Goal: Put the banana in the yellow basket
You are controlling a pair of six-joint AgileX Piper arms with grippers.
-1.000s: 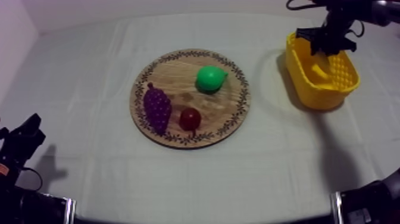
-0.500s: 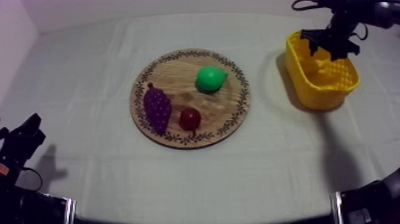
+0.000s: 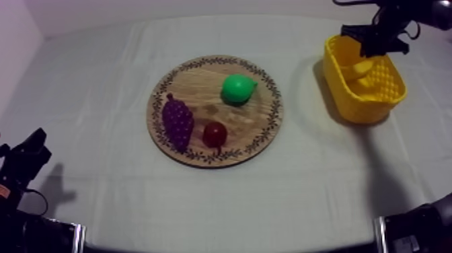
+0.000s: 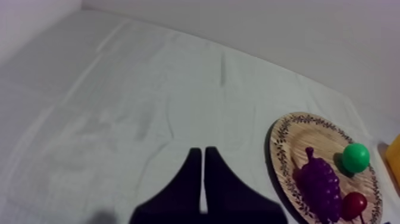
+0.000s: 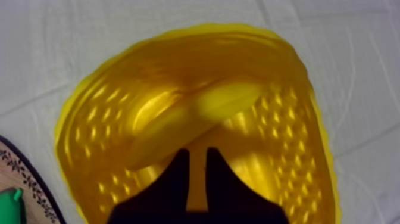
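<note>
Over the basket (image 3: pixel 366 107) at the cloth's (image 3: pixel 101 87) far right edge, the right gripper (image 3: pixel 377 42) hangs with its fingers slightly apart and nothing between them. The banana (image 5: pixel 190 119) lies slantwise inside the basket. At the near left corner sits the left gripper (image 4: pixel 202 150), fingers slightly parted. Bare cloth lies wide all round the board (image 3: pixel 202 81), which carries the pear (image 3: pixel 239 88), grapes (image 3: pixel 177 122) and small red fruit (image 3: pixel 214 134).

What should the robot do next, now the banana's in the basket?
Probably lift the right gripper up and away from the yellow basket, back toward its rest spot. The banana lies inside the basket, apparently clear of the gripper, so nothing seems left to carry.
</note>
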